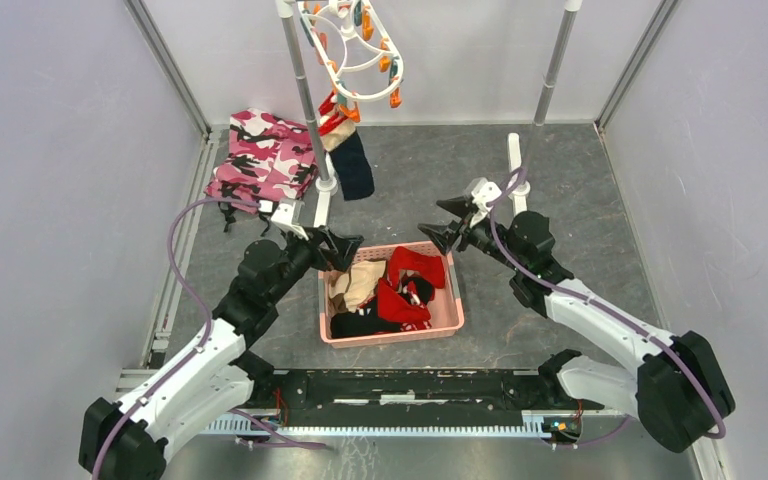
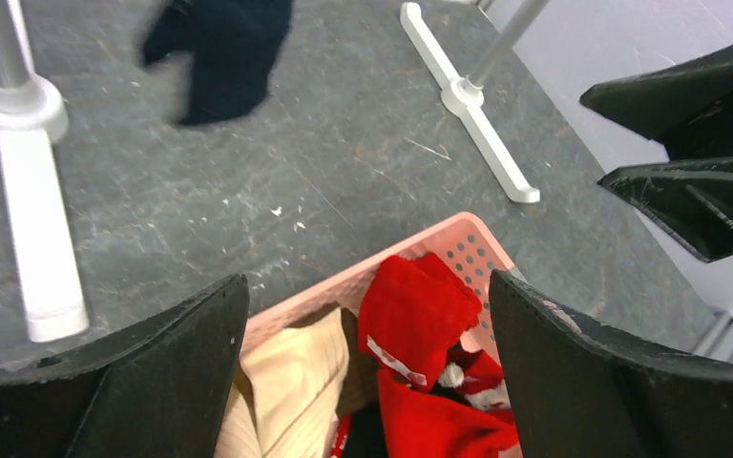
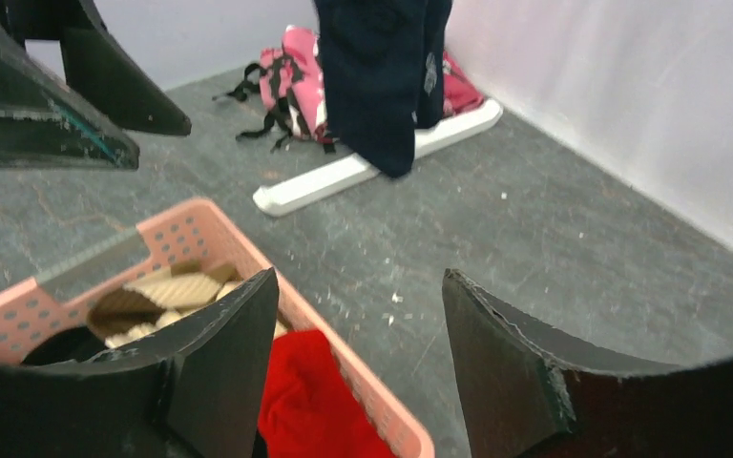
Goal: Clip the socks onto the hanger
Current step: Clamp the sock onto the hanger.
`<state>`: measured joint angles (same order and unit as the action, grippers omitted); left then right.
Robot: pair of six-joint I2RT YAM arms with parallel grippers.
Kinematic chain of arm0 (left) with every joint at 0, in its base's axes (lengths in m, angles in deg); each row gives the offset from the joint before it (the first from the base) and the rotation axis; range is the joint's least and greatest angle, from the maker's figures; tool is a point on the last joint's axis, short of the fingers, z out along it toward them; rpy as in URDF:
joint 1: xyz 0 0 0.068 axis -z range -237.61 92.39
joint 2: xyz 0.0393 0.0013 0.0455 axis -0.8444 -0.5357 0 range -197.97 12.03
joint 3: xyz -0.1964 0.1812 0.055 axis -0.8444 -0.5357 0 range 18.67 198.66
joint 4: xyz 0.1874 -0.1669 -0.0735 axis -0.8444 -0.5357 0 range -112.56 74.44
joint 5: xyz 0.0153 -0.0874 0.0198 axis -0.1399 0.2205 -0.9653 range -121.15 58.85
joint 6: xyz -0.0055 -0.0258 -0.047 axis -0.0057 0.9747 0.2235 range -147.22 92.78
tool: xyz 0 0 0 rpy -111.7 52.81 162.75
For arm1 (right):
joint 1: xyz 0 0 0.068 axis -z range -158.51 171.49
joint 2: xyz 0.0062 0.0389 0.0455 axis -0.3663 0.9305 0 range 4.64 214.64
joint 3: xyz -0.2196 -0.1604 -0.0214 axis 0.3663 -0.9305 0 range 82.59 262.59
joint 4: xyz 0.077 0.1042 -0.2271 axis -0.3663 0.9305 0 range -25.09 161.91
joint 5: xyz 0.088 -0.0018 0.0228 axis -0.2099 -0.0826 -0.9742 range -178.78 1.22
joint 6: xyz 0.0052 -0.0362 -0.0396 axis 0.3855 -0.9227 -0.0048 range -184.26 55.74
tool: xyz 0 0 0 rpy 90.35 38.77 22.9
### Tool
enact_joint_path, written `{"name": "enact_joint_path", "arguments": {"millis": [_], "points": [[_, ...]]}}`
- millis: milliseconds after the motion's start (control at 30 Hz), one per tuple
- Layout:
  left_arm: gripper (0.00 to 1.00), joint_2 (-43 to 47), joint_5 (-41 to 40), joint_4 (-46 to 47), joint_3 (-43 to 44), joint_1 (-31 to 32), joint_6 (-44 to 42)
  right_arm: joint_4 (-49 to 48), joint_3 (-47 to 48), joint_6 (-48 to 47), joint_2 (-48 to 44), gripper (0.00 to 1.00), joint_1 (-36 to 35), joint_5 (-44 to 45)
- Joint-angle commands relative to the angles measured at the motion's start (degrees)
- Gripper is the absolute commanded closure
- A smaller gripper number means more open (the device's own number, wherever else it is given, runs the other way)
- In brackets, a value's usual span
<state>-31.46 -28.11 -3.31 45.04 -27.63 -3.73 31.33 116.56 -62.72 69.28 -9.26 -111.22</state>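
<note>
Both hands are hanging open by the sock basket, holding nothing.

The left hand [image 1: 345,250] is hovering with its jaws spread wide just above the far left corner of the pink basket [image 1: 392,337], and nothing is sitting between its fingers. The right hand [image 1: 435,222] is facing it from just off the basket's far right corner, jaws also parted and gripping nothing. Loose socks [image 1: 415,268] are lying heaped in the basket, below the two hands: red ones toward the right hand, a beige one under the left hand, black ones at the near side. Beyond the hands, the hanger [image 1: 352,50] is dangling high up, with navy socks [image 1: 353,165], red and beige at the top, hanging beneath it. A camouflage cloth [image 1: 265,155] is lying on the grey surface [image 1: 550,180] beyond the left hand.
</note>
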Motion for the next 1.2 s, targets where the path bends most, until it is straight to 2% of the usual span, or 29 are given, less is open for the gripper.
{"name": "enact_joint_path", "arguments": {"millis": [0, 267, 400, 600, 733, 800, 933, 1067, 1167], "points": [[0.0, -0.1, 5.3, 7.2, -2.7, 0.0, 5.6, 2.6, -4.9, -2.8, -3.4, 0.3, -0.7, -0.1], [0.0, -4.3, 11.6, 15.3, -6.8, 0.0, 9.6, 8.5, -8.5, -8.4, -3.6, 0.31, -4.2, -4.1], [0.0, -5.3, 15.1, 17.7, -8.3, 0.0, 7.9, 10.4, -8.1, -11.6, -2.9, 0.32, -7.2, -1.2], [0.02, -10.9, 21.2, 25.1, -10.6, 0.0, 7.4, 9.6, -7.6, -9.5, 0.4, 0.37, -8.0, 4.4], [0.1, -17.5, 25.1, 26.5, -8.7, 0.3, 10.0, 7.6, -10.0, -7.8, -1.1, 0.35, -7.9, 8.5], [0.16, -19.8, 22.5, 22.5, -6.4, 1.7, 8.3, 6.9, -10.9, -6.9, -2.2, 0.34, -7.4, 10.1], [0.22, -22.3, 10.1, 12.6, -1.3, 8.9, 1.6, 4.9, -13.5, -4.4, -4.1, 0.34, -5.5, 11.0], [0.29, -25.3, 1.6, 9.2, 1.5, 14.0, -1.3, 3.2, -15.1, -2.5, -4.6, 0.33, -3.6, 11.0], [0.3, -28.6, -4.5, 6.3, 3.7, 17.2, -3.1, 2.7, -15.5, -1.9, -4.2, 0.34, -3.4, 10.3]]}}
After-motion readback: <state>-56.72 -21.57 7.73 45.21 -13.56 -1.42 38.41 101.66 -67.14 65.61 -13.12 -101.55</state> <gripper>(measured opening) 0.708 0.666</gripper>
